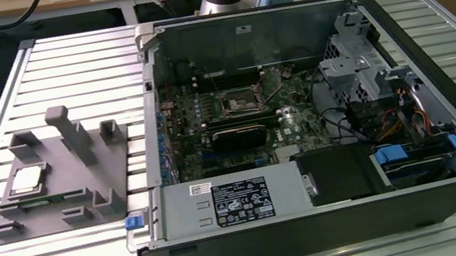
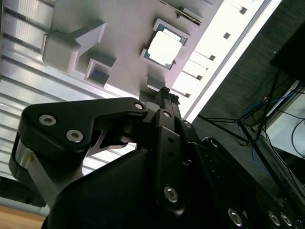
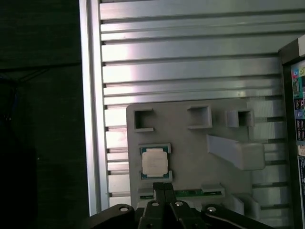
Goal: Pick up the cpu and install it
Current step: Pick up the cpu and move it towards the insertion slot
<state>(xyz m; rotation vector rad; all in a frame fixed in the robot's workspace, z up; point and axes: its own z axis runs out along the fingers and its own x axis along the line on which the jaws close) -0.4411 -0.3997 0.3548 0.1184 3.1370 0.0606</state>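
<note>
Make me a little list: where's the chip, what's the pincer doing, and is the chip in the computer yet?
cpu: lying flat on the grey tray
grey tray: on the slatted table, at the exterior view's left of the computer case
pincer: shut, empty, aimed near the cpu
installed: not yet

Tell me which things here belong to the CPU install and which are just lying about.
For the job: small silver-topped square cpu on the grey moulded tray; dark square socket frame in the open black computer case; black gripper, near the cpu.
Lying about: thin green circuit strip in the tray; grey metal box with a label; slatted aluminium table.
</note>
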